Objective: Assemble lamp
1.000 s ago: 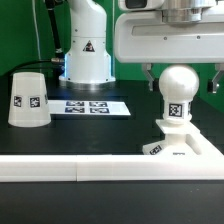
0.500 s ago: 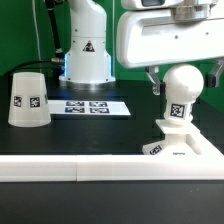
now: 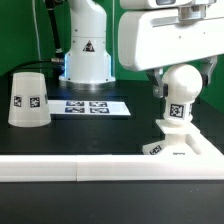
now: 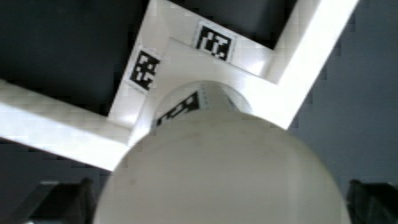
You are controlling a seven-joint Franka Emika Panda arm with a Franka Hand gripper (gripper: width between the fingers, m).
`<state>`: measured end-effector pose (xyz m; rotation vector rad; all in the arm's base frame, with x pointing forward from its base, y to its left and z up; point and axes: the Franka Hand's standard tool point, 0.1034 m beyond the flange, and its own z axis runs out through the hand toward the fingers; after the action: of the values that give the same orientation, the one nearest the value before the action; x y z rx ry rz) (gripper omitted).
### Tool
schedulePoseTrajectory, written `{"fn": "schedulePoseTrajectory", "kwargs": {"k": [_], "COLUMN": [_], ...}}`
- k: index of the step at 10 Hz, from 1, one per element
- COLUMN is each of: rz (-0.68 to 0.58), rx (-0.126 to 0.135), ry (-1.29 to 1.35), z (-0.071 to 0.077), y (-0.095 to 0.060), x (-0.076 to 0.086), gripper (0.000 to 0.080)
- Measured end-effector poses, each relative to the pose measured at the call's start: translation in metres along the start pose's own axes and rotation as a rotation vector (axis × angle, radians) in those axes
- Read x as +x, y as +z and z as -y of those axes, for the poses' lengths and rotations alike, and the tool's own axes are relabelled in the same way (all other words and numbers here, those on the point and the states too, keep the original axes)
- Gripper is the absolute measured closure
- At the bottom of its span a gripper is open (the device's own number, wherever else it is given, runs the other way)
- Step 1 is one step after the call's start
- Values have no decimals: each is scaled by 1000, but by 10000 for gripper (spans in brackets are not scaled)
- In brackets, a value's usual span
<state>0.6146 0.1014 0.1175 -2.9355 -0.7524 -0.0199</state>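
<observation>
Nearest, the border rail point(image 3: 100, 170) closes the front edge of the black table point(image 3: 100, 138). The flat base point(image 3: 180, 150) sits just behind it at the exterior view's right, with the bulb point(image 3: 180, 95) standing upright on it by its neck. The gripper point(image 3: 186, 84) hangs over the bulb with jaws wide, a dark finger point(image 4: 63, 200) either side of the ball and a sliver of gap showing in the wrist view, so it grips nothing. Bare table lies open toward the exterior view's left, where the shade point(image 3: 28, 99) stands wide end down, the marker board point(image 3: 95, 105) farther back.
</observation>
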Motion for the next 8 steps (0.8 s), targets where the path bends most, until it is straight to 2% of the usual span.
{"fn": "schedulePoseTrajectory", "kwargs": {"k": [1,4,8], "rz": [8,40,61], "rx": [-19,-52,-73], "ry": [-110,-409,-596], "z": [1,-1,-4], "y": [0,0,-1], "x": [1,3,7], "gripper": [101,101,101]}}
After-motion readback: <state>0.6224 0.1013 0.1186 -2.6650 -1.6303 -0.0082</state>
